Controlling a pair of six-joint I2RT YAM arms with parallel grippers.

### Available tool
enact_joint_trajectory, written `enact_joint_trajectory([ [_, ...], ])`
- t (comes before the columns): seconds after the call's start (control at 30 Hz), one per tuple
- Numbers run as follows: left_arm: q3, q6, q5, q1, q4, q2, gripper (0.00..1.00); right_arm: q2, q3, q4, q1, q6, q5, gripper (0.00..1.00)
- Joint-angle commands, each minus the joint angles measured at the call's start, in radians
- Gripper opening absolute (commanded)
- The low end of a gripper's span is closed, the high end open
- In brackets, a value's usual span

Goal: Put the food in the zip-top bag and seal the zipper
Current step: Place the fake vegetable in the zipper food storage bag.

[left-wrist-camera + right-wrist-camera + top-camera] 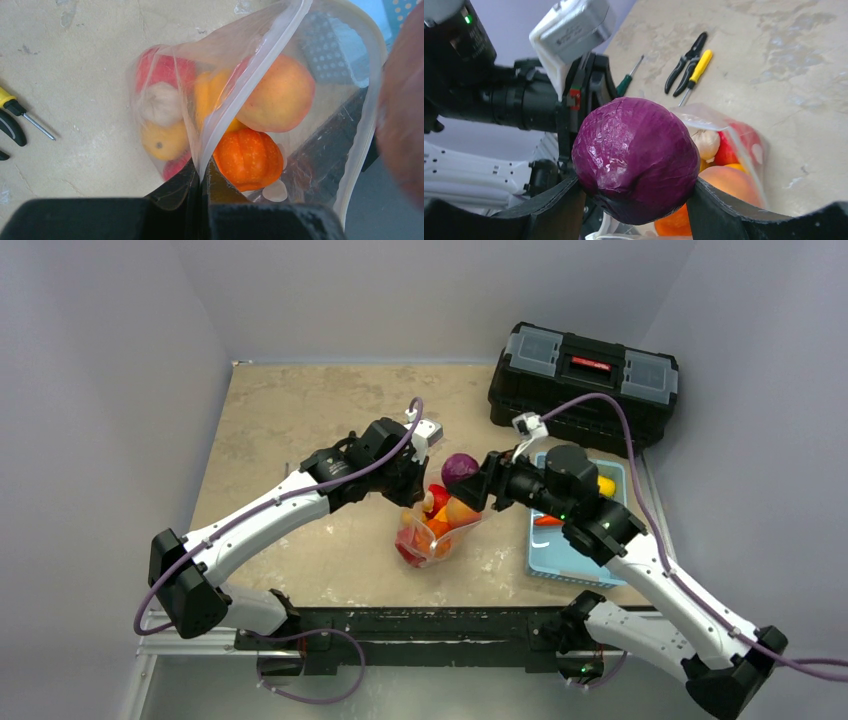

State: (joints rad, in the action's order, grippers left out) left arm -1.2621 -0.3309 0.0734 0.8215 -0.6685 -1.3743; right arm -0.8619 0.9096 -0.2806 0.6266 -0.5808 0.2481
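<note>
Purple onion (636, 157), one, in right tool (636, 197); one zip-top bag (352, 100) (six-odd foods (247, 157) inside) pinched by left tool (202, 185).

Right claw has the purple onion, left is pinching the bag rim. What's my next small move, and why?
Probably ease the right claw down so the purple onion enters the mouth of the zip-top bag, then release. The left claw pinches the rim, holding it open, and the onion hangs just over it.
</note>
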Motion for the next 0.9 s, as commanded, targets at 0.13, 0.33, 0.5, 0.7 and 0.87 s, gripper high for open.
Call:
enact_joint_trajectory([
  [0.13,-0.004,-0.010,-0.026,0.004,0.036,0.041,0.00,-0.093,0.020,0.027,0.174,0.026,-0.173,0.25],
  [0.33,0.000,-0.008,-0.035,0.004,0.042,0.057,0.00,-0.141,0.050,-0.012,0.235,0.053,-0.264,0.50],
  [0.5,0.005,-0.008,-0.039,0.004,0.049,0.066,0.00,-0.146,0.057,-0.026,0.247,0.053,-0.279,0.75],
  [0.7,0.009,-0.010,-0.042,0.004,0.052,0.069,0.00,-0.169,0.082,-0.044,0.273,0.056,-0.295,0.85],
  [0.87,0.010,-0.011,-0.041,0.004,0.053,0.070,0.00,-0.179,0.129,-0.069,0.306,0.058,-0.333,0.86],
])
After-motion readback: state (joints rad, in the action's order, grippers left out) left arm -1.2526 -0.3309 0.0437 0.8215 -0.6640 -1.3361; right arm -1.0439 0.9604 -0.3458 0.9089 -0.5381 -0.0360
